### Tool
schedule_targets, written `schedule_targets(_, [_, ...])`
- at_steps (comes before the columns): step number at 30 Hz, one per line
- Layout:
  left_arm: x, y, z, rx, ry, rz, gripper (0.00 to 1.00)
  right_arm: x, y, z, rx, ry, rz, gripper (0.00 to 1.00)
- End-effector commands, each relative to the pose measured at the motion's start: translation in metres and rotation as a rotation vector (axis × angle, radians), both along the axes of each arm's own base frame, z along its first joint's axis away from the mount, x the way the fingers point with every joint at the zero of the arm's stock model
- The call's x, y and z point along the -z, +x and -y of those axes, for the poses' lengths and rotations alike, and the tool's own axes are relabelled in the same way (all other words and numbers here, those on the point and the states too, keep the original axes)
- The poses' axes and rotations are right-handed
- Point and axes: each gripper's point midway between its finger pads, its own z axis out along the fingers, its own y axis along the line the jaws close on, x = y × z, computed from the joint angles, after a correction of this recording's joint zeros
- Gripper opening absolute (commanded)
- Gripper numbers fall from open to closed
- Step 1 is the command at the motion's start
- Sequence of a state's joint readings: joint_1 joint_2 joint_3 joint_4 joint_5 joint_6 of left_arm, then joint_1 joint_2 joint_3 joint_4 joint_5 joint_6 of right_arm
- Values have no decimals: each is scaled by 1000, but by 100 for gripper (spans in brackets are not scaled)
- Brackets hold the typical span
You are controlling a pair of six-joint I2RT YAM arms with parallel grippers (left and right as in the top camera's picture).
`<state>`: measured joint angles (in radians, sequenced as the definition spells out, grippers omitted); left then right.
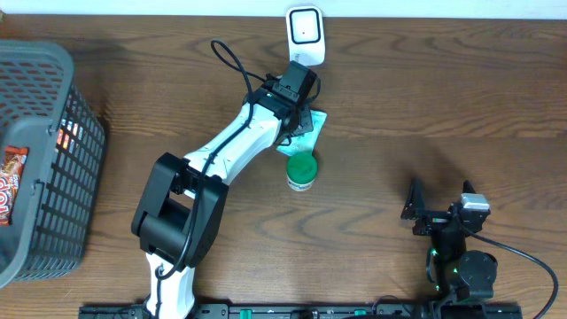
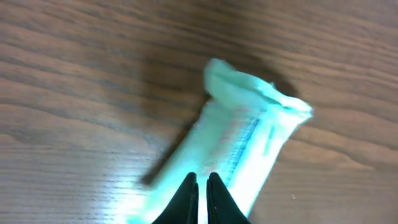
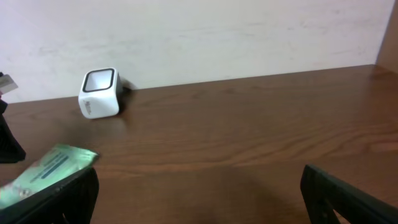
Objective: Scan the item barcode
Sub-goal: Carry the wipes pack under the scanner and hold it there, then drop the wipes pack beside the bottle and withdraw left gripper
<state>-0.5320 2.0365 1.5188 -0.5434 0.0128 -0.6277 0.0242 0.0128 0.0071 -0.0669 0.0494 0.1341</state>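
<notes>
- Left gripper [image 2: 202,182]: shut and empty above pale green packet [image 2: 245,140].
- Packet: just in front of white scanner [image 1: 305,34], under left gripper.
- Right gripper [image 3: 199,202]: spread wide, holding and touching nothing, well apart from scanner.
- Green-capped jar [image 1: 301,171]: just beyond packet from scanner.

Dark wooden table [image 1: 443,106], pale wall [image 3: 249,31]

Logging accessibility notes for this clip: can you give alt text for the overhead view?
The left gripper, shut, hovers over a pale green packet in front of the white scanner on a wooden table. A green-capped bottle stands beside it; the right gripper rests open, apart.
</notes>
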Motion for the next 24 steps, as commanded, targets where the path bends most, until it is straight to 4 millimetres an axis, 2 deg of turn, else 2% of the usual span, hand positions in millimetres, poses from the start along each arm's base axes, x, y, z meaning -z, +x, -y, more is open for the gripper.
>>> schedule_targets(1, [-3, 13, -24, -29, 92, 53, 12, 1, 0, 0, 3, 14, -3, 99])
schedule_targets(2, [-3, 14, -27, -26, 99, 56, 17, 1, 0, 0, 3, 14, -3, 99])
schedule_targets(5, [-18, 23, -41, -15, 108, 87, 53, 1, 0, 0, 3, 14, -3, 99])
schedule_targets(7, [-42, 31, -56, -27, 101, 131, 61, 1, 0, 0, 3, 14, -3, 99])
schedule_targets(10, [-108, 42, -92, -83, 73, 247, 68, 1, 0, 0, 3, 14, -3, 99])
schedule_targets(13, [-186, 37, -141, -170, 43, 390, 76, 1, 0, 0, 3, 14, -3, 99])
schedule_targets(16, [-266, 9, -204, -302, 25, 545, 86, 1, 0, 0, 3, 14, -3, 99])
schedule_targets(19, [-324, -36, -269, -444, 53, 676, 86, 1, 0, 0, 3, 14, -3, 99])
schedule_targets(21, [-349, -73, -315, -567, 95, 736, 86, 1, 0, 0, 3, 14, -3, 99])
schedule_targets(24, [-361, -122, -373, -760, 167, 751, 87, 1, 0, 0, 3, 14, -3, 99])
